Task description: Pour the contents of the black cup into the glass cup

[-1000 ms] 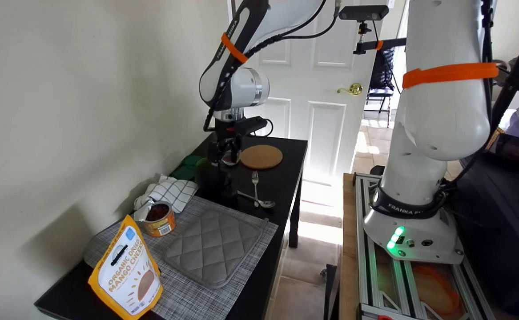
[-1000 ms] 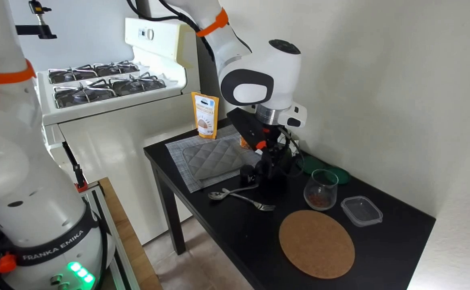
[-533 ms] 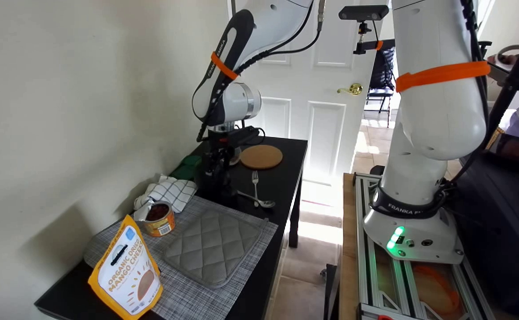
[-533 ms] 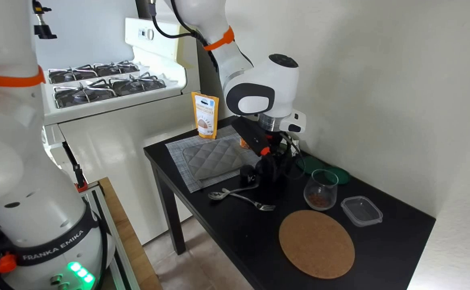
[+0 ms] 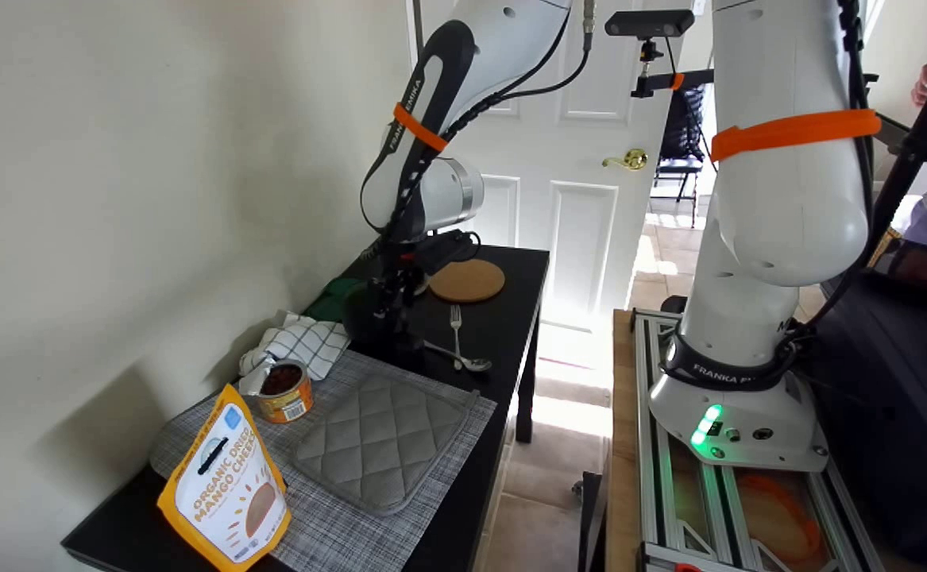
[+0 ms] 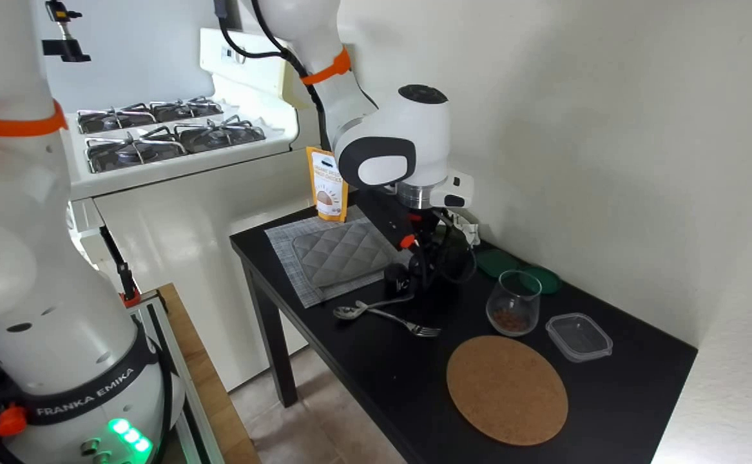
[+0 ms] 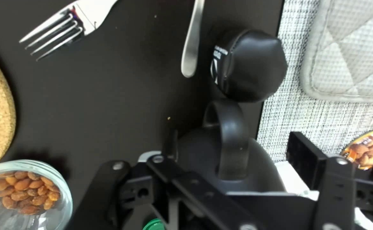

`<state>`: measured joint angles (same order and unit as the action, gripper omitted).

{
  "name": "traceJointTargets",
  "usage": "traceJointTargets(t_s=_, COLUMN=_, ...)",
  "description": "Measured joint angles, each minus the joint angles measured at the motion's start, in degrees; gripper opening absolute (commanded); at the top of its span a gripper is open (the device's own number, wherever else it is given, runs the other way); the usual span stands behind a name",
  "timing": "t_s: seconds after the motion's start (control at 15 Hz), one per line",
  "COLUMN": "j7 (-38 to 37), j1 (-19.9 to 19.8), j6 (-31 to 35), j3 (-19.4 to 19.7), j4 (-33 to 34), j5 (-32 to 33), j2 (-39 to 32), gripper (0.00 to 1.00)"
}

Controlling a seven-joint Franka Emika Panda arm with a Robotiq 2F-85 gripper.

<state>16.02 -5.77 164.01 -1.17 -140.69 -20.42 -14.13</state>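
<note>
A stemless glass point(image 6: 514, 294) held almonds point(image 7: 26, 193) near the gripper point(image 7: 237, 150); between its spread jaws showed a smooth black mug point(image 7: 232, 161).

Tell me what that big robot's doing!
A robot arm has its pincer open at a black cup. In the wrist view its fingers stand apart on either side, not gripping it. The glass holds nuts. The job is pouring from cup to glass; I can't see inside the cup, so I can't tell what's left.
</note>
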Motion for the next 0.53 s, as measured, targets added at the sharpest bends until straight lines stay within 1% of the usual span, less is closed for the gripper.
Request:
traceJointTargets(t_s=0.13, j7=-1.2, j1=0.0, j6=2.6, j3=-0.5, j4=-2.7, j5=0.1, j2=1.6, gripper=0.72)
traceJointTargets(t_s=0.2, j7=-1.5, j1=0.2, j6=3.9, j3=-0.6, j4=-3.8, j5=0.1, j2=2.3, gripper=0.64)
traceJointTargets(t_s=0.33, j7=-1.8, j1=0.6, j6=7.1, j3=-0.6, j4=-5.8, j5=0.0, j2=3.5, gripper=0.66)
traceJointTargets(t_s=0.4, j7=-1.8, j1=0.7, j6=8.5, j3=-0.6, j4=-6.4, j5=0.0, j2=4.0, gripper=0.64)
traceJointTargets(t_s=0.53, j7=-1.9, j1=0.7, j6=10.5, j3=-0.6, j4=-7.0, j5=-0.1, j2=4.6, gripper=0.68)
